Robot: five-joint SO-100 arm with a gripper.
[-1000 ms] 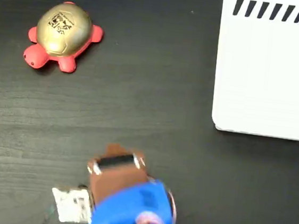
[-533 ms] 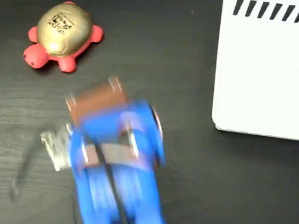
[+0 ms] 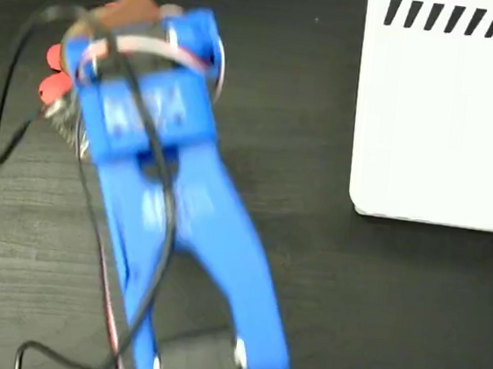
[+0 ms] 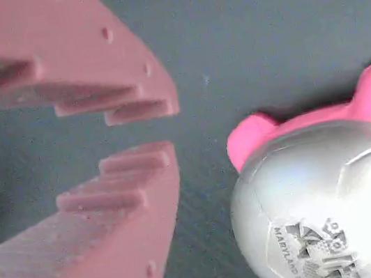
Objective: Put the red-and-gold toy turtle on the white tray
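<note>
Swung up over the red-and-gold toy turtle (image 4: 329,201), tool (image 4: 159,129) nearly clenched on nothing; needs opening, then carry to white tray (image 3: 438,125).

A hobby robotics bench: dark wood-grain table (image 3: 376,295), loose black cable (image 3: 9,89)

Jaws slightly parted — toy turtle (image 4: 330,208) beside, untouched.

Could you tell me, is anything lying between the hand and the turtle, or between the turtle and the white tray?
Nothing visible. In the wrist view, only bare dark table separates the hand from the turtle. In the fixed view, the tabletop between the turtle and the white tray holds only the robot's own arm.
</note>
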